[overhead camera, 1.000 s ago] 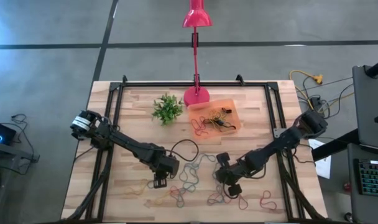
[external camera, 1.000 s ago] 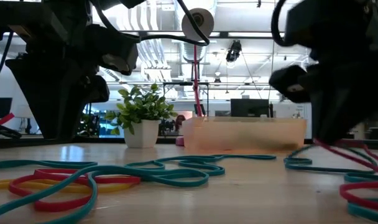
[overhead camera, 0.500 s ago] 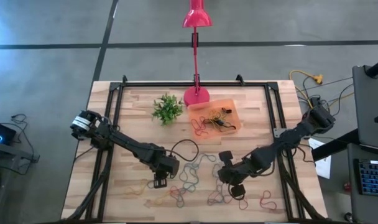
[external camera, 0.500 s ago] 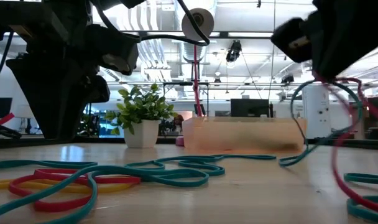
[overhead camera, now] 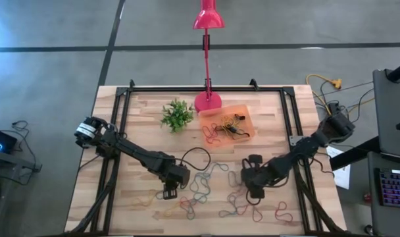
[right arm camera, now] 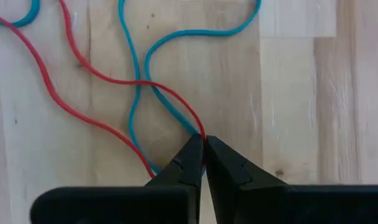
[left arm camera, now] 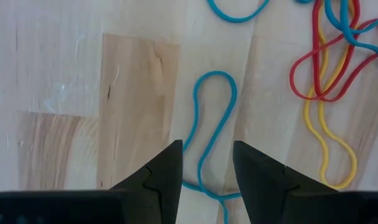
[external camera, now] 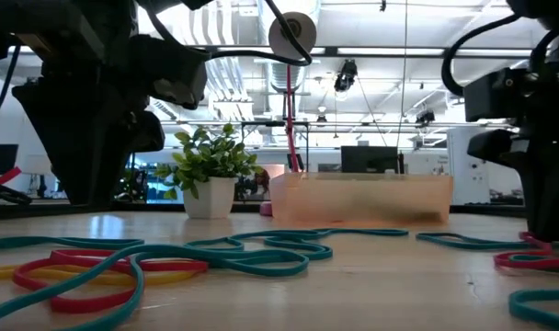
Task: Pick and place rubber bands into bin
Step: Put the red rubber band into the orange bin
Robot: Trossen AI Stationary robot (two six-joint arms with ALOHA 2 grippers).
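Wooden table (overhead camera: 141, 105): right fingers (right arm camera: 204, 163) pinch red rubber bands (right arm camera: 83, 68); left fingers (left arm camera: 204, 180) parted, empty.

The table (overhead camera: 147, 108) is pale, matt jointed wood with visible grain. Thin, smooth rubber bands (right arm camera: 136, 81) lie on it. The bin (external camera: 358, 200) looks like frosted translucent plastic.

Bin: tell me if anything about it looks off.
Nothing looks off: the bin sits flat and intact.
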